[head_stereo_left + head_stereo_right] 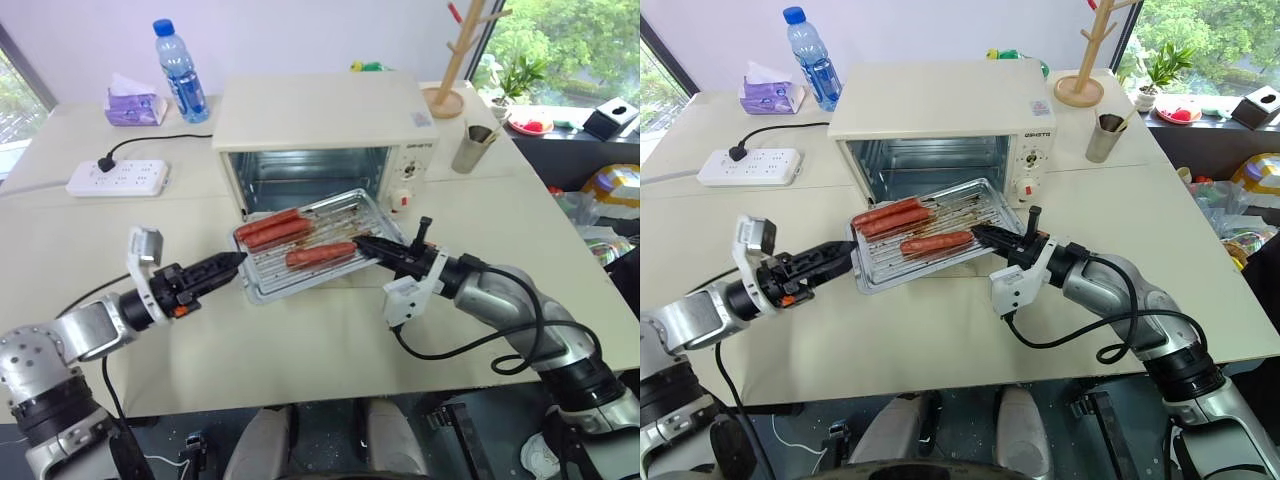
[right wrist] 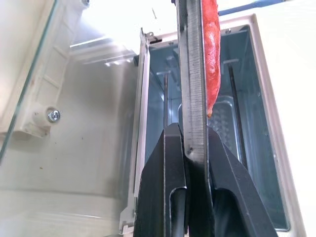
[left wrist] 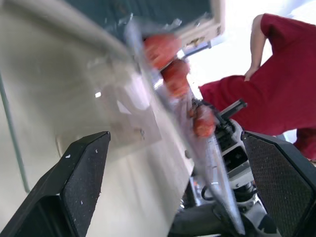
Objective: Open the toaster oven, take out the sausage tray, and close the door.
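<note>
Sausage tray [image 1: 312, 243]: out of the toaster oven [image 1: 325, 140], above the dropped door; right tool [image 1: 362, 242] pinches its right rim; left tool [image 1: 232, 262], spread wide, faces its left rim.

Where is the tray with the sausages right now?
The sausage tray is out of the toaster oven, held up just in front of its open front, above the table. The right claw pinches its right edge, and the open left claw sits by its left edge.
</note>
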Motion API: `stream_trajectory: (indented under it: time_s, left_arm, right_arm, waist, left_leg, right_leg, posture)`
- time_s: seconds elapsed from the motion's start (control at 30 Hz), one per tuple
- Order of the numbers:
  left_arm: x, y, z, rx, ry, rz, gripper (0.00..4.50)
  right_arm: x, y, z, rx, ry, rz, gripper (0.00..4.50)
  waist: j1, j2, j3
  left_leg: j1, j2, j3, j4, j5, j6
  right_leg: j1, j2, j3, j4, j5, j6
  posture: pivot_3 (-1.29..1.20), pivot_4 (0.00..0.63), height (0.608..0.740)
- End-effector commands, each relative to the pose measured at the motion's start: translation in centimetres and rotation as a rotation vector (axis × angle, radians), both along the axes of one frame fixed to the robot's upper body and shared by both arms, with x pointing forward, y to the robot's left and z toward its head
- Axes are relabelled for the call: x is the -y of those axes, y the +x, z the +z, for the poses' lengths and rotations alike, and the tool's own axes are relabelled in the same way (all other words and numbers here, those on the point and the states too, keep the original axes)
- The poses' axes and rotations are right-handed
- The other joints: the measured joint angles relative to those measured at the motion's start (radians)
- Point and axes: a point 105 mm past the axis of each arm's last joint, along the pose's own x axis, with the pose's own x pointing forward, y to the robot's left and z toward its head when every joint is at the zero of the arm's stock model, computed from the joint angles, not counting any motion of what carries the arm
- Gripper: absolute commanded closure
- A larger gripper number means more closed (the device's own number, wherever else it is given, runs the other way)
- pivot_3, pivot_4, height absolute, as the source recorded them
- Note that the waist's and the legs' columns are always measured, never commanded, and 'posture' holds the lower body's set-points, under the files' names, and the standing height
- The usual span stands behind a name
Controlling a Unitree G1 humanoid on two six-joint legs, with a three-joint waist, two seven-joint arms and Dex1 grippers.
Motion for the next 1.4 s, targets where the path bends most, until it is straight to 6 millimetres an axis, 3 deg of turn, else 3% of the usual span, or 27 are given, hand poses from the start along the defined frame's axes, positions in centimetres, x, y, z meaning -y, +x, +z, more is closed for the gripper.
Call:
stream_trajectory:
  time_s: [0.03, 0.3, 1.13, 1.2, 1.4]
  left_arm:
    - [1.6, -0.4, 0.9, 0.011, -0.051, -0.037, 0.00]
    - [3.3, 0.3, 1.5, -0.042, -0.118, -0.033, 0.00]
    - [3.8, 0.8, 1.5, -0.044, -0.181, 0.002, 0.00]
    - [3.7, 0.8, 1.4, -0.050, -0.171, 0.005, 0.53]
    - [3.3, 1.0, 1.2, -0.062, -0.154, 0.024, 0.53]
  right_arm:
    - [-0.2, -0.6, 2.4, 0.076, 0.040, 0.028, 4.48]
    - [-0.5, -0.8, 2.3, 0.082, 0.041, 0.026, 4.48]
    - [0.0, -0.8, 1.9, 0.084, 0.032, -0.009, 4.48]
    - [0.0, -0.7, 2.0, 0.085, 0.032, -0.009, 4.50]
    - [0.2, -0.6, 2.1, 0.086, 0.032, -0.014, 4.50]
  waist:
    - [0.001, 0.000, 0.000]
    - [0.002, 0.000, 0.000]
    - [0.003, 0.000, 0.000]
    - [0.003, 0.000, 0.000]
    - [0.003, 0.000, 0.000]
  left_leg:
    - [0.000, 0.000, 0.000, 0.000, 0.000, 0.000]
    - [0.000, 0.000, 0.001, 0.000, 0.000, 0.000]
    - [0.000, 0.000, 0.002, 0.000, 0.000, 0.000]
    - [0.000, 0.000, 0.002, 0.000, 0.000, 0.000]
    - [0.000, 0.000, 0.002, 0.000, 0.000, 0.000]
  right_leg:
    - [0.000, 0.000, 0.000, 0.000, 0.000, 0.000]
    - [0.000, 0.000, 0.001, 0.000, -0.001, -0.004]
    - [0.000, 0.000, 0.001, -0.001, -0.002, -0.005]
    - [0.000, 0.000, 0.001, -0.001, -0.002, -0.005]
    - [0.000, 0.000, 0.001, -0.001, -0.002, -0.005]
  posture:
    - [0.00, 0.150, 0.739]
    - [0.00, 0.150, 0.739]
    - [0.00, 0.150, 0.739]
    - [0.00, 0.150, 0.739]
    - [0.00, 0.150, 0.739]
